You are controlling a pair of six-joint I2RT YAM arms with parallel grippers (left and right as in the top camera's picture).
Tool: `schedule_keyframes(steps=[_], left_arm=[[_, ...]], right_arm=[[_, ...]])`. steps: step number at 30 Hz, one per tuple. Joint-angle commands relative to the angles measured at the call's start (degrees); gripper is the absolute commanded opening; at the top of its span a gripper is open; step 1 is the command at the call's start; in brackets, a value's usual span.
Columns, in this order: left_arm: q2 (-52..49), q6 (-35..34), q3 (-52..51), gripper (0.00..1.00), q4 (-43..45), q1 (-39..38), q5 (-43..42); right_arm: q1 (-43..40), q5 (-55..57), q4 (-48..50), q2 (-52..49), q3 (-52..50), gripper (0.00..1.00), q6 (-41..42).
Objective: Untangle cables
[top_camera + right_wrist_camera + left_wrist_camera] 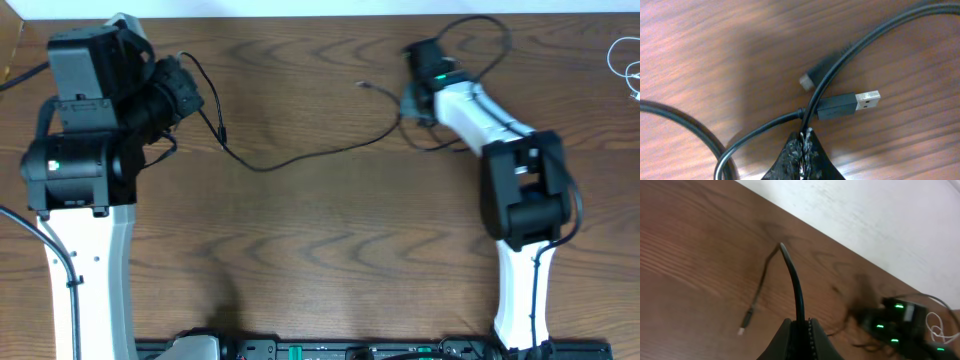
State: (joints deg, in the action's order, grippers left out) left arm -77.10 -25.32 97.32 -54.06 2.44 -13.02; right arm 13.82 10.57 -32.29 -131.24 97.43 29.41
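Now: both arms pinch black cables, set well apart
Left gripper [801, 323] clamps a black cable [798, 287]; right gripper [805, 136] clamps a black cord [865, 37] crossing the USB plug [849, 105]. Probably spreading strands to expose crossings. White cable [622, 55] lies far right, apart

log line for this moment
left fingers: shut on black cable | right fingers: shut on black cable | white cable: far right, untouched

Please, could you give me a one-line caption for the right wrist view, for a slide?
Right claw shut on a black cable, beside a USB plug lying on the wooden table.
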Motion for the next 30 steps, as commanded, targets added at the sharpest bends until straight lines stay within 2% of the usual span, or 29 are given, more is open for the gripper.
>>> schedule_keyframes(steps=[1,7,14,17,20,23,30], left_arm=[[0.31,3.69,0.57,0.07,-0.59,3.39,0.02],[-1.01,5.42,0.57,0.08,-2.8,11.47,5.77],[-6.19,6.67,0.57,0.08,-4.87,19.15,20.55],[-9.29,6.6,0.57,0.08,-4.81,22.71,23.63],[-12.48,5.4,0.57,0.07,-4.9,26.51,23.41],[-14.51,5.46,0.57,0.07,-5.11,28.37,19.71],[-14.47,10.93,0.57,0.08,-2.75,25.24,9.75]], right_arm=[[-4.26,-6.05,-1.66,-2.01,-0.7,0.01,-2.36],[-5.7,-8.11,-1.99,-2.05,-0.7,0.01,-3.21],[-3.02,-8.15,-1.31,-2.08,-0.7,0.01,-3.34],[-2.34,-8.17,-1.16,-2.08,-0.7,0.01,-3.32],[-2.25,-8.17,-1.36,-2.12,-0.7,0.01,-3.34],[-2.16,-8.46,-1.27,-2.51,-0.7,0.01,-3.34],[-0.66,-16.74,2.01,-3.69,-0.7,0.01,-5.03]])
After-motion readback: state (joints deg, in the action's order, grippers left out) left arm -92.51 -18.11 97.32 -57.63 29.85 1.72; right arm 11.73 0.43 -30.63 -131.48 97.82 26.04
